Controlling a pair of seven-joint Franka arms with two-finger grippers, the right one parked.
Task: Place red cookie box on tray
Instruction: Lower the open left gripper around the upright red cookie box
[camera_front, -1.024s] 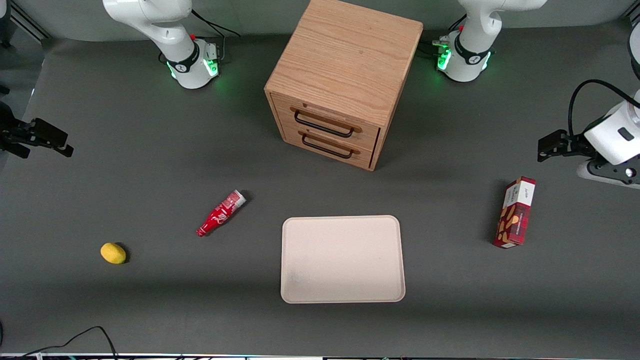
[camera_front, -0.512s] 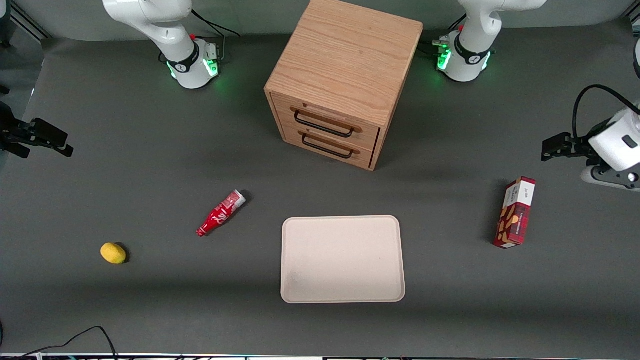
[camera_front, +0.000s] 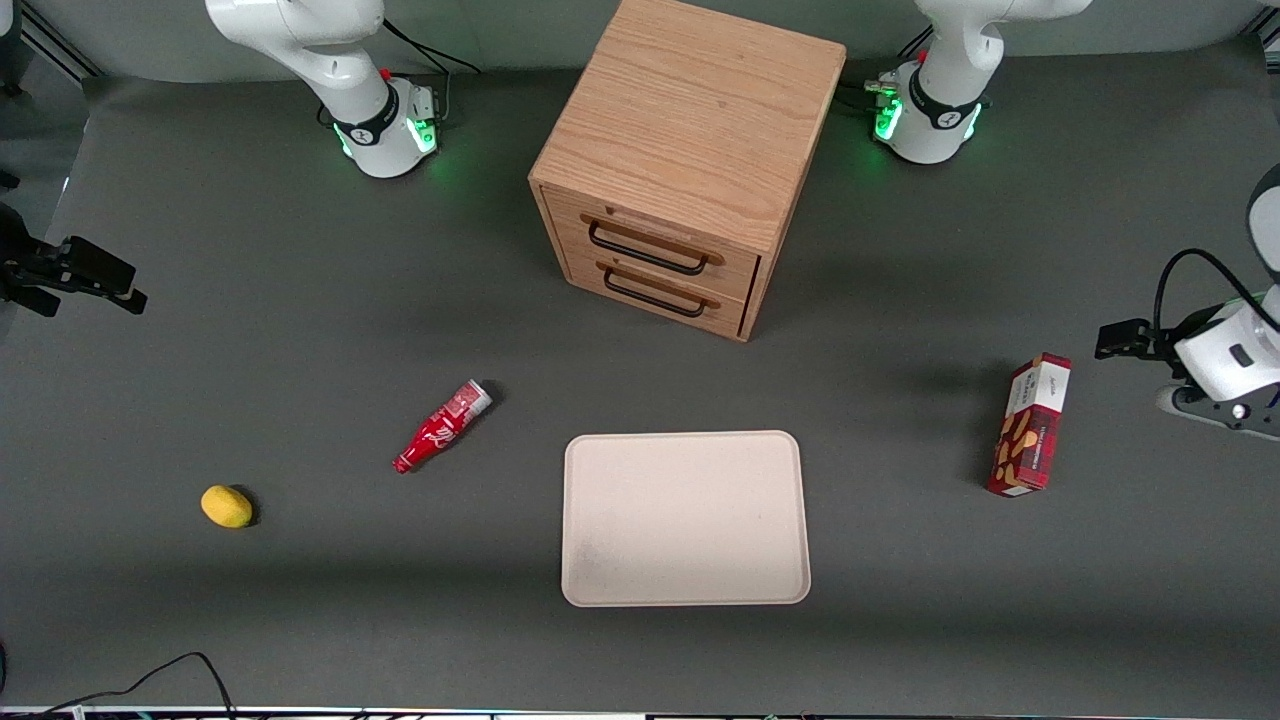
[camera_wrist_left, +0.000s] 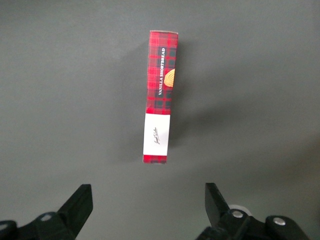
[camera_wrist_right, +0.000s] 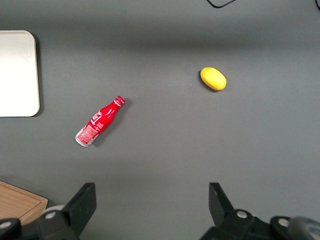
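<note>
Two things matter here, and they lie well apart: the red cookie box (camera_front: 1032, 424) rests on the worktop (camera_front: 300, 330) toward the working arm's end, standing on a long narrow edge with its white end panel farther from the front camera, while the tray (camera_front: 685, 517) sits bare in front of the drawer cabinet (camera_front: 685, 165). The gripper (camera_front: 1118, 338) hangs above the worktop just beside the box's white end, not touching it. In the left wrist view its jaws stand wide, one on each side of the box (camera_wrist_left: 160, 95) and with nothing between them — a stance that, I judge, lines the opening up across the box's slim width so a descent can pinch the two broad faces. Compared with the front views a second and half a second ago, the gripper has travelled nearer to the front camera and closer to the box; box, tray, red soda bottle (camera_front: 442, 426) and lemon (camera_front: 226, 506) have not shifted.
</note>
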